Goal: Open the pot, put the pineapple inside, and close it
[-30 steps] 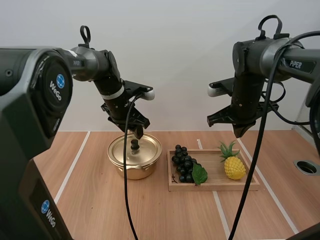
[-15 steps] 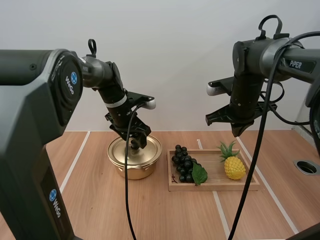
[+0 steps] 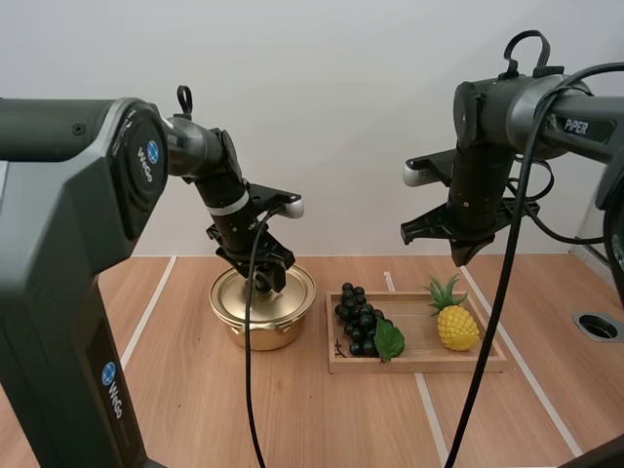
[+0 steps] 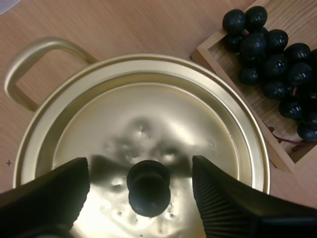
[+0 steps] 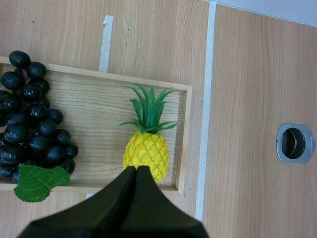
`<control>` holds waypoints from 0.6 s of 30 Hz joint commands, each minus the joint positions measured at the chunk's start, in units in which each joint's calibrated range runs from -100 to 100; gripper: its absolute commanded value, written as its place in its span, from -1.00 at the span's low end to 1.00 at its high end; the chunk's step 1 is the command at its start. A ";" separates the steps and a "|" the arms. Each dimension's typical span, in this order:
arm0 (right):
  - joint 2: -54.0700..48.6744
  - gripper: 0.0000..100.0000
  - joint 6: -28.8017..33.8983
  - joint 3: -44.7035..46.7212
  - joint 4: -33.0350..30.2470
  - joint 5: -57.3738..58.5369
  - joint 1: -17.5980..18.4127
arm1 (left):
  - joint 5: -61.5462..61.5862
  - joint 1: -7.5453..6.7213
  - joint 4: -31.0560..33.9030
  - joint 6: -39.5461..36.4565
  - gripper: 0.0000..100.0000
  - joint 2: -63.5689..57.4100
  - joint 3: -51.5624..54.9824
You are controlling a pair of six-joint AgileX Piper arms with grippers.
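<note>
A gold pot [image 3: 261, 317] stands on the table with its lid [image 4: 148, 129] on. My left gripper [image 3: 266, 280] is down over the lid, open, with its fingers [image 4: 223, 198] on either side of the black knob [image 4: 148, 186] and a gap to each. A yellow pineapple [image 3: 456, 325] with a green crown lies in the right half of the wooden tray [image 3: 419, 363]. High above the tray my right gripper [image 3: 461, 255] hangs shut, its fingers together as one dark wedge [image 5: 134, 191] over the pineapple [image 5: 146, 151].
A bunch of dark grapes [image 3: 361, 320] with a green leaf fills the tray's left half, close to the pot [image 4: 277, 54]. White tape lines cross the table. A round metal hole [image 3: 597, 326] sits at the table's right edge.
My left gripper has come down from above the pot onto the lid, its fingers now beside the knob. The right arm has barely moved.
</note>
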 commanded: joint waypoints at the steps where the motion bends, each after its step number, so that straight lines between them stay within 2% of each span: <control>1: -0.12 -1.00 -0.12 0.35 0.16 -0.67 0.03 | -0.97 -0.13 -1.26 0.25 0.81 0.09 0.25; 4: -0.12 -1.00 -0.12 0.35 0.16 -0.67 0.03 | -0.78 -0.13 -1.26 0.25 0.52 0.09 0.25; 6: -0.12 -1.00 -0.12 0.35 0.16 -0.67 0.03 | 0.97 -0.13 -1.26 0.25 0.26 0.09 0.25; 8: -0.12 -1.00 -0.12 0.35 0.16 -0.67 0.03 | 1.76 -0.13 -1.26 0.25 0.11 0.09 0.25; 13: -0.12 -1.00 -0.12 0.35 0.16 -0.67 0.03 | 1.94 -0.13 -1.26 0.25 0.07 0.09 0.25; 15: -0.12 -1.00 -0.12 0.35 0.16 -0.67 0.03 | 2.80 -0.13 -1.26 0.25 -0.05 0.09 0.25; 16: -0.12 -1.00 -0.12 0.35 0.16 -0.67 0.03 | 2.96 -0.13 -1.26 0.25 -0.15 0.09 0.25; 18: -0.12 -1.00 -0.12 0.35 0.16 -0.67 0.03 | 3.04 -0.13 -1.26 0.25 -0.54 0.09 0.25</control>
